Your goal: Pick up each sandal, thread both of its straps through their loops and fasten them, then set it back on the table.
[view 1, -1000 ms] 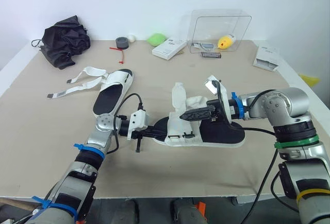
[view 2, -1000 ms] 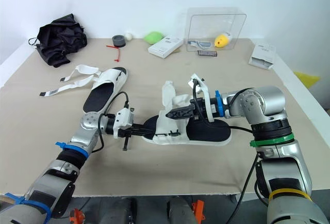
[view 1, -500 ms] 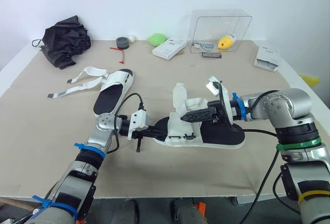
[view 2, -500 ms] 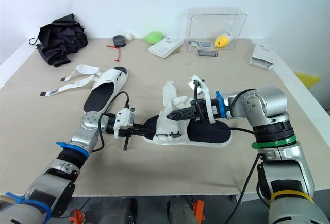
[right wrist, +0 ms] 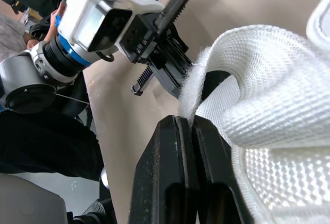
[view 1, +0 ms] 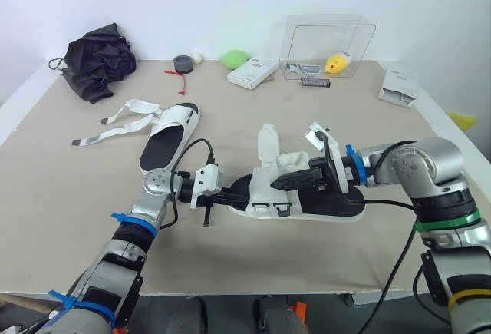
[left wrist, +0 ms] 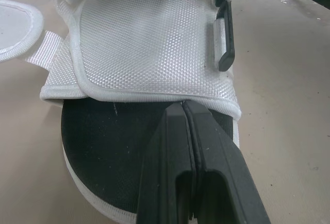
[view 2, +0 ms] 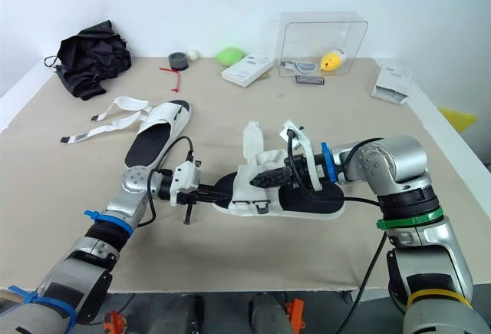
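My right gripper is pinched tight on the white strap of the sandal, which lies in the middle of the table. My left gripper is closed, its tips resting on the black insole at the toe.

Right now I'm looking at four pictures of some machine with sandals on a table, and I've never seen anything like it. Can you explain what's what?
It's a humanoid robot with two arms, each ending in a gripper of two black fingers. The two wide pictures come from cameras in its head, looking down over a table; the two close-ups come from a camera on each wrist. The left gripper is shut, its tips over the black sole at one end of a sandal. The right gripper is shut on that sandal's white strap. A second sandal lies farther back, straps loose. Along the far edge: a black cloth bundle, a tape roll, a white box and a clear box.
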Robot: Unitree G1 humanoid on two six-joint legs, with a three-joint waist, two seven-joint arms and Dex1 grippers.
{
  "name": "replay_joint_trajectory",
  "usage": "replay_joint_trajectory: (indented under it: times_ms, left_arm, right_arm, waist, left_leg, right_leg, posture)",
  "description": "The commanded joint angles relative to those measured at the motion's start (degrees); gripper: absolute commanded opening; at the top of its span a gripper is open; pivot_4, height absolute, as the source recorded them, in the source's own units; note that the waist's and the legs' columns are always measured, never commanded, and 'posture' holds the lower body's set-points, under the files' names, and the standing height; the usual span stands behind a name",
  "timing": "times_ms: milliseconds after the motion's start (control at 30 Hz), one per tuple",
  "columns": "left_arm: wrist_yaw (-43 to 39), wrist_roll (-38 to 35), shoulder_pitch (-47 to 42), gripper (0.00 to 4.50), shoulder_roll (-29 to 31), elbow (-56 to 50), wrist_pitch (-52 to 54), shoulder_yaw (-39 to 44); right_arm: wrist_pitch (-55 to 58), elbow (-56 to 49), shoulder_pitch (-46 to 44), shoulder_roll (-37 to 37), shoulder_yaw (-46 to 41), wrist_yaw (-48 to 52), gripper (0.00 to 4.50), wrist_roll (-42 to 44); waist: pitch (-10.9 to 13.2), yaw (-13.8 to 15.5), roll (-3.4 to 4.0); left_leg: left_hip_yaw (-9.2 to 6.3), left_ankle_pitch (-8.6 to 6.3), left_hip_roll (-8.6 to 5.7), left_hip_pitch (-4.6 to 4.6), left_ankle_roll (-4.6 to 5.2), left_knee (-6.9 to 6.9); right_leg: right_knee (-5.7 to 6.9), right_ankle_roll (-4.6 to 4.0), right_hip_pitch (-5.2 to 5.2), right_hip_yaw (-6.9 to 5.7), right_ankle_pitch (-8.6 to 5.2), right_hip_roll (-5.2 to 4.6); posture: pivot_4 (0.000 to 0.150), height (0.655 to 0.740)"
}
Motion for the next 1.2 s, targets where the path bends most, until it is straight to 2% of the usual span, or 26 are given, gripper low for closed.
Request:
replay_joint_trajectory:
  times_ms: [33, 167, 200, 300, 367, 433, 467, 667, 867, 967, 1067, 1200]
  left_arm:
    - [0.34, 3.36, 1.72, 0.00, 1.20, 3.46, 1.15, -1.86]
    - [0.31, 3.37, 1.49, 0.00, 1.07, 3.75, 1.10, -1.94]
    - [0.32, 3.37, 1.38, 0.00, 0.98, 3.89, 1.08, -2.01]
    - [0.33, 3.35, 1.27, 0.00, 0.82, 4.05, 1.04, -2.14]
    - [0.32, 3.35, 1.17, 0.00, 0.66, 4.22, 1.00, -2.22]
    - [0.27, 3.35, 1.10, 0.00, 0.62, 4.35, 0.96, -2.25]
    - [0.30, 3.35, 0.99, 0.00, 0.54, 4.49, 0.93, -2.28]
    - [0.59, 3.27, 0.74, 0.00, 0.20, 4.89, 0.85, -2.41]
    - [0.61, 3.26, 0.68, 0.00, 0.01, 5.23, 0.70, -2.38]
    - [0.73, 3.19, 0.53, 0.00, -0.10, 5.50, 0.65, -2.29]
    - [0.80, 3.10, 0.56, 0.00, -0.21, 5.66, 0.59, -2.24]
    - [0.70, 3.14, 0.60, 0.00, -0.38, 5.88, 0.46, -2.31]
  right_arm:
    - [-5.57, -11.03, 6.81, -2.72, -0.68, 1.24, 0.20, 0.02]
    - [-9.78, -13.99, 10.46, -4.25, 2.07, 0.35, 0.20, -3.41]
    - [-10.95, -14.35, 11.08, -4.81, 2.71, 0.27, 0.77, -4.46]
    - [-12.60, -13.74, 11.27, -5.66, 2.95, 0.61, 1.21, -5.67]
    - [-12.72, -10.69, 9.23, -5.90, 2.10, 0.10, 2.13, -6.61]
    - [-12.33, -8.61, 7.64, -6.42, 1.53, 0.35, 2.64, -6.91]
    - [-11.99, -7.66, 6.70, -7.03, -0.56, 1.92, 3.13, -5.19]
    - [-15.03, -11.54, 9.32, -13.45, -11.11, 12.05, 3.13, 2.59]
    - [-15.14, -19.94, 17.56, -17.76, -14.78, 13.27, 3.13, 5.72]
    - [-11.88, -27.17, 23.43, -18.37, -17.24, 10.21, 3.13, 9.91]
    - [-8.37, -33.19, 30.05, -16.67, -15.57, 1.88, 3.13, 9.80]
    - [-4.72, -33.66, 31.91, -11.20, -15.35, -8.02, 3.13, 11.56]
  waist:
    - [0.00, 0.02, -0.01]
    - [-0.04, -0.17, -0.01]
    - [-0.05, -0.17, -0.01]
    - [-0.12, -0.14, -0.10]
    - [-0.13, -0.15, -0.10]
    - [-0.13, -0.14, -0.10]
    - [-0.13, -0.14, -0.10]
    - [-0.10, 0.03, -0.09]
    - [-0.11, 0.01, -0.08]
    - [-0.11, 0.02, -0.08]
    - [-0.17, 0.03, -0.22]
    - [-0.23, 0.04, -0.25]
  left_leg:
    - [-0.04, 0.00, 0.00, -0.01, 0.00, 0.00]
    - [-0.01, 0.00, -0.10, 0.03, 0.00, 0.00]
    - [-0.01, 0.00, -0.10, 0.05, 0.00, 0.00]
    - [-0.03, 0.00, -0.09, 0.05, -0.01, 0.00]
    - [-0.02, 0.00, -0.09, 0.05, -0.01, -0.01]
    - [-0.01, 0.00, -0.10, 0.05, -0.01, -0.01]
    - [-0.01, 0.00, -0.11, 0.05, -0.01, 0.00]
    - [-0.04, -0.01, -0.15, -0.01, -0.01, -0.02]
    - [-0.10, -0.01, -0.14, 0.05, -0.01, -0.02]
    - [-0.06, 0.00, -0.16, 0.05, -0.01, 0.02]
    - [-0.10, -0.01, -0.14, 0.06, -0.02, 0.02]
    - [-0.06, 0.00, -0.12, 0.06, -0.03, 0.04]
  right_leg:
    - [0.00, 0.03, 0.02, -0.03, -0.02, 0.00]
    - [0.00, 0.03, 0.02, -0.01, -0.03, 0.00]
    - [0.00, 0.03, 0.04, -0.02, -0.03, 0.01]
    - [0.00, 0.01, 0.04, -0.04, -0.04, 0.01]
    - [0.00, 0.00, 0.04, -0.02, -0.05, 0.00]
    - [0.00, 0.00, 0.04, -0.02, -0.05, 0.00]
    - [0.00, 0.00, 0.04, -0.02, -0.05, -0.03]
    - [-0.01, 0.04, 0.02, -0.03, -0.08, -0.03]
    - [0.00, -0.01, 0.07, -0.09, -0.09, -0.02]
    - [0.00, 0.00, 0.08, -0.05, -0.07, -0.05]
    - [0.00, 0.00, 0.11, -0.10, -0.09, -0.05]
    - [0.00, -0.01, 0.10, -0.06, -0.08, -0.08]
  posture:
    - [0.150, 0.7400]
    - [0.150, 0.7400]
    - [0.150, 0.7400]
    - [0.150, 0.7400]
    - [0.150, 0.7400]
    - [0.150, 0.7400]
    - [0.150, 0.7400]
    - [0.150, 0.7400]
    - [0.150, 0.7400]
    - [0.150, 0.7400]
    - [0.150, 0.7400]
    - [0.150, 0.7400]
